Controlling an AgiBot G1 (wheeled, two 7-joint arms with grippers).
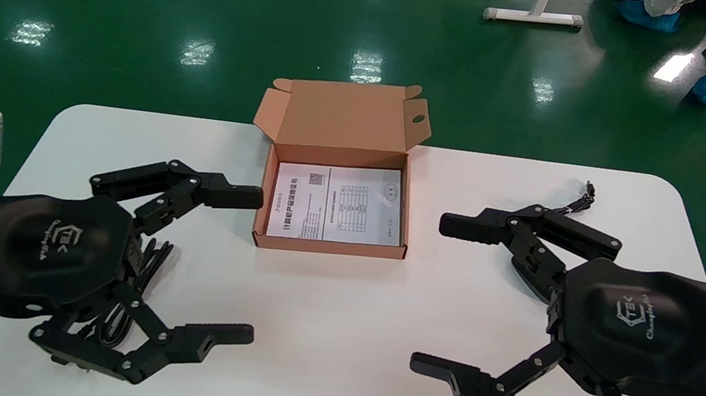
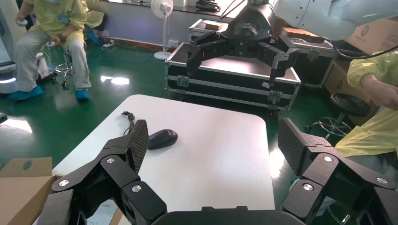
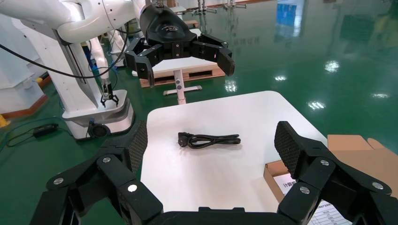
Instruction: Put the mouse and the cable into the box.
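Both arms are hovering over the white rounded surface [image 1: 325, 328], and nothing is being held yet. The left claw [image 1: 252, 266] is hanging spread wide near the left edge, right above the bundled black cable [image 3: 209, 139], but that arm is pointing level across the table, not at the cable. The right claw [image 1: 428, 293] is mirroring it by the right edge, also spread wide and gripping nothing. The dark oval mouse [image 2: 162, 138] is lying below that arm toward the back right corner. It is partly hiding from the head camera, with its thin twisted cord [image 1: 582, 201] poking out behind the arm. Between the claws, at the middle of the back edge, the brown cardboard box [image 1: 327, 246] is waiting with its lid flipped up and away and a printed white sheet [image 1: 336, 203] lying flat inside. That open top is facing both claws, so either one is getting a short, clear path in. My read: the task is only just starting, with each item sitting on its own arm's side.
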